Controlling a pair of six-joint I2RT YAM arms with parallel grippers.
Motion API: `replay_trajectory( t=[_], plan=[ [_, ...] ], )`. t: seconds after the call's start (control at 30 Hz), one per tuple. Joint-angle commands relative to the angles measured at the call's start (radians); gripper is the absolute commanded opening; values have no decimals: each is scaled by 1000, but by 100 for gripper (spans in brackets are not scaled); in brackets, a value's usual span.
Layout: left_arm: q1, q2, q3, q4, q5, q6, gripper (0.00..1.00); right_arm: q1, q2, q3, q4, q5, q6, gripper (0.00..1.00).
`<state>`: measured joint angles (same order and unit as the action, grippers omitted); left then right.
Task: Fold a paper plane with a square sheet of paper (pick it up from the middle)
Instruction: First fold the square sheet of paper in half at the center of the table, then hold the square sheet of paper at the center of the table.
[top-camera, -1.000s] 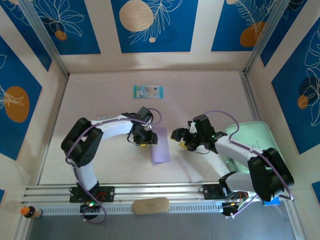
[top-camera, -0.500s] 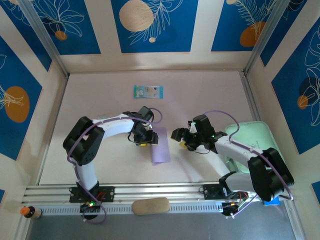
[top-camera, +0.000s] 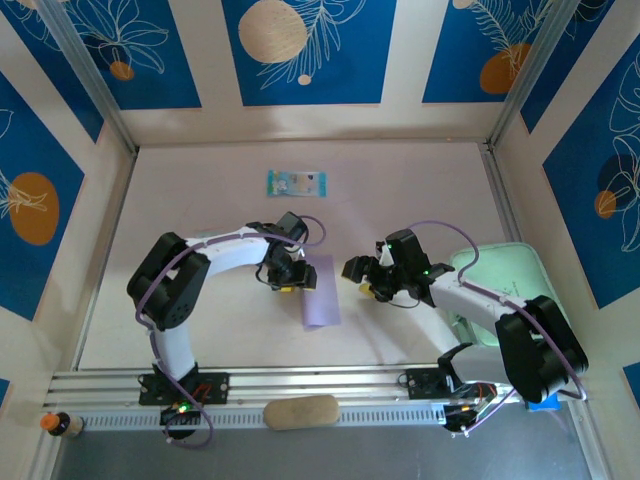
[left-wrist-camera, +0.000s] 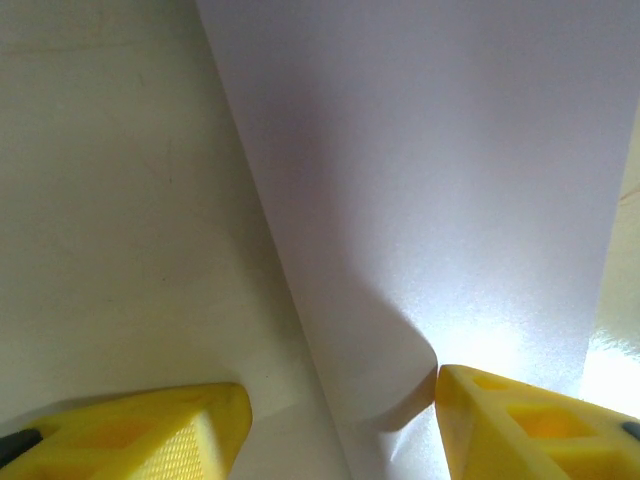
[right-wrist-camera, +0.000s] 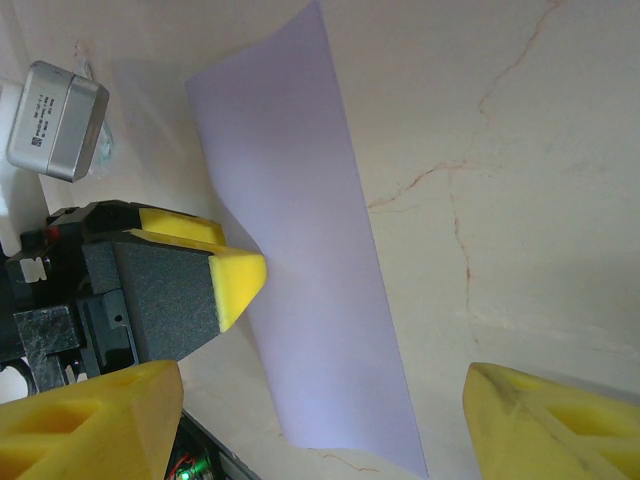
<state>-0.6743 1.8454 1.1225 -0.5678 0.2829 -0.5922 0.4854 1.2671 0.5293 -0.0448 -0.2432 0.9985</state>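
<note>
The pale beige counter (top-camera: 200, 200) with faint veining fills the floor of a booth walled with blue leaf-patterned panels. A mint-green plastic tray (top-camera: 528, 268) sits at its right edge, partly under the right arm.

Near the middle of the counter lies the thin pale lilac sheet of paper (top-camera: 320, 292). It appears as a narrow upright strip with straight edges, between the two arms. A small blue-green printed packet (top-camera: 296, 183) lies well apart from it, toward the far wall.

The left fingers (top-camera: 288, 278), yellow-padded, are at the strip's left edge near its middle. In the left wrist view they stand spread (left-wrist-camera: 150, 430): one pad is on bare counter, and the other touches the sheet of paper (left-wrist-camera: 450, 180) where its surface bulges up slightly. The paper's edge runs between them, and nothing is pinched.

The right fingers (top-camera: 358, 270) are near the strip's right side, apart from it. In the right wrist view they are spread wide (right-wrist-camera: 90, 410), with the sheet (right-wrist-camera: 300, 250) lying flat beyond them and nothing between them.
</note>
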Motion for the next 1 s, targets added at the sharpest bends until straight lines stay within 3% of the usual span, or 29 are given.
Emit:
replay_trajectory(
  t=[0.0,0.37,0.7,0.8,0.97],
  plan=[
    [2,95,-39,14,-61,25,59,5,-1,9,-5,-9,-11,74],
    [2,91,-55,36,-55,8,59,16,33,9,24,-28,-11,67],
    [1,98,-61,42,-44,19,59,105,171,83,38,34,-23,29],
    [0,97,-62,45,-42,23,59,131,227,125,36,56,-30,22],
    [-2,97,-61,42,-45,26,59,148,296,166,45,60,-29,18]
  ],
)
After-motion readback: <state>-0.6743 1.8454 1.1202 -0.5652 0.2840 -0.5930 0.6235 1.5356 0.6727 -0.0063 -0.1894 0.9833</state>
